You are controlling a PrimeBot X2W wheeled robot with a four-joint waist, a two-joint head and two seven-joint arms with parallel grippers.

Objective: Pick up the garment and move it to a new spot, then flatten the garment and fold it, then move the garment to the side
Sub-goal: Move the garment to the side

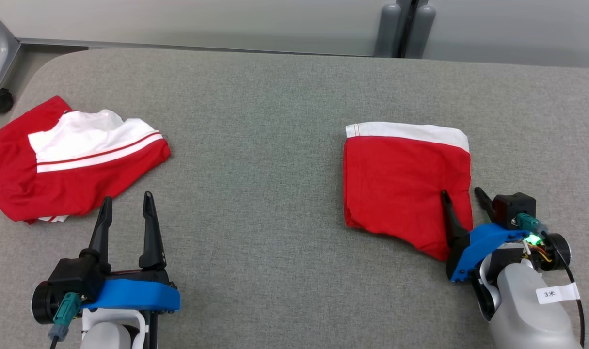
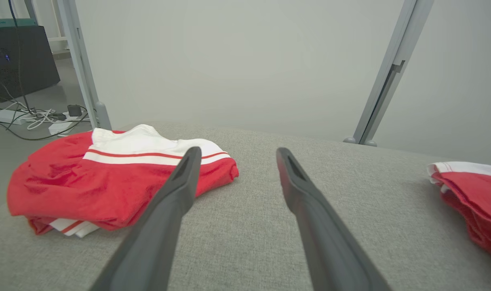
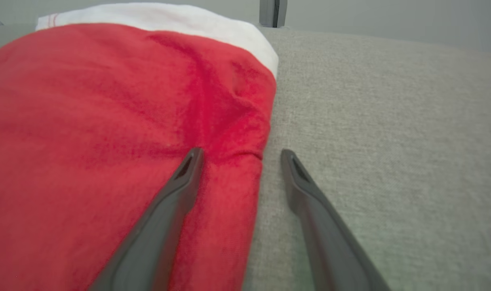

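My right claw (image 1: 461, 191) is spread wide and grips nothing. It straddles the right edge of the folded garment (image 1: 405, 184): one finger lies over the red cloth near its lower right corner, the other over the bare grey table (image 1: 275, 121) just beside it. I cannot tell whether the inner finger touches the cloth. That garment lies flat on the right part of the table, its white band on the far side. My left claw (image 1: 128, 196) is also released and empty, near the lower edge of a crumpled garment (image 1: 71, 160), red and white, at the table's left end.
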